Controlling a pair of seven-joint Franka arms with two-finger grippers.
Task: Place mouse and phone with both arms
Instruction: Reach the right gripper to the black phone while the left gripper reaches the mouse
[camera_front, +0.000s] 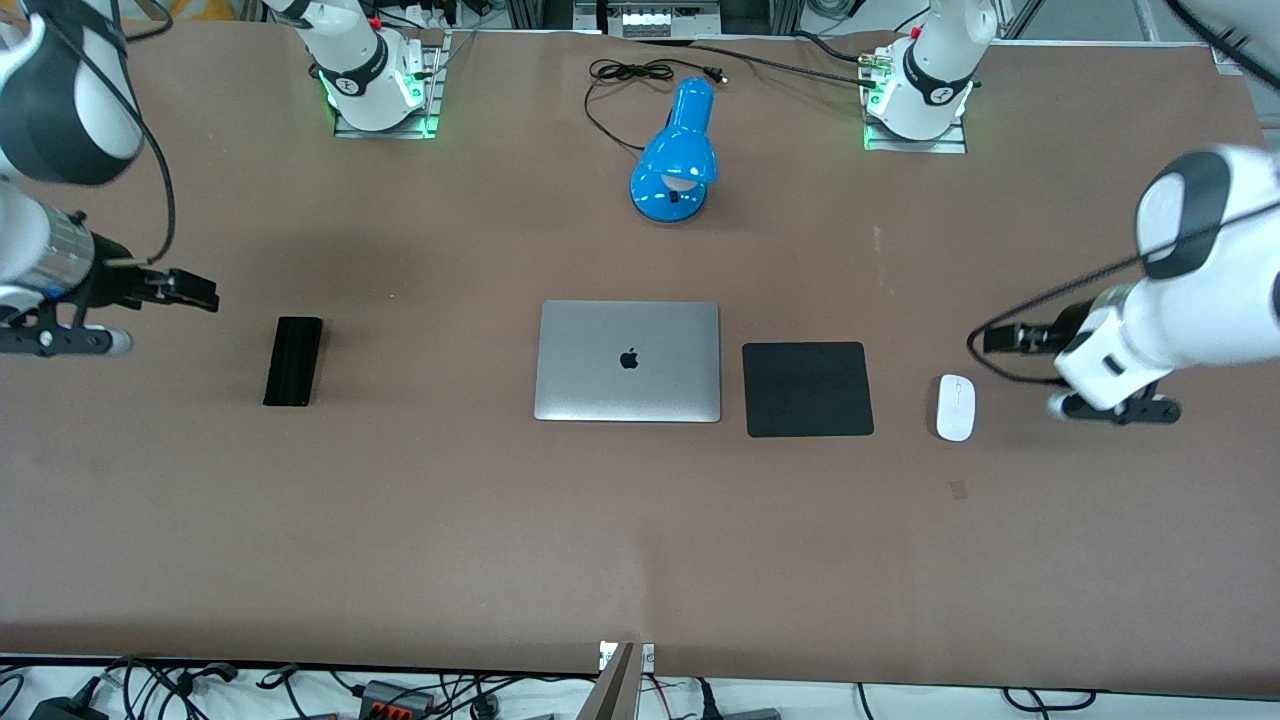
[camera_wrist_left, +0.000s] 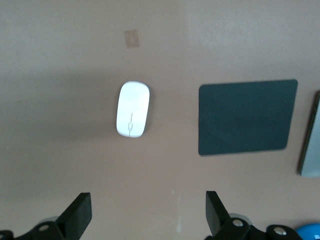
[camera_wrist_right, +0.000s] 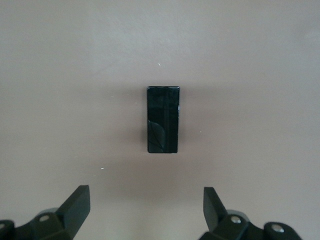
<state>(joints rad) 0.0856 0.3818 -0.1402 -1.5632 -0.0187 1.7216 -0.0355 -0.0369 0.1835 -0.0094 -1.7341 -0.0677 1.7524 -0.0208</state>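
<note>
Two arms hang above a brown table (camera_front: 640, 560), one at each end, and neither touches anything. The left gripper (camera_wrist_left: 145, 215) is in the air over bare table at the left arm's end, just beside the mouse (camera_front: 955, 407), and its two black fingers (camera_wrist_left: 77, 214) are spread wide with nothing between them. In the left wrist view the mouse lies flat on the table, white and oval with a thin grey line, clear of the fingers. Beside the mouse, toward the middle of the table, lies a square black pad (camera_front: 808, 389), and next to the pad is a closed silver laptop (camera_front: 628, 361); the mouse, the pad and the laptop make a row and do not touch each other. The right gripper (camera_wrist_right: 145, 212) is in the air over the right arm's end of the table, near the phone (camera_front: 293, 361), and its fingers (camera_wrist_right: 75, 210) are also spread apart and hold nothing. The phone lies flat on the table, well apart from the laptop, on the laptop's side toward the right arm's end. Farther from the front camera than the laptop stands a blue desk lamp (camera_front: 678, 155), and its black cord (camera_front: 620, 85) lies in loops on the table between the two arm bases.
</note>
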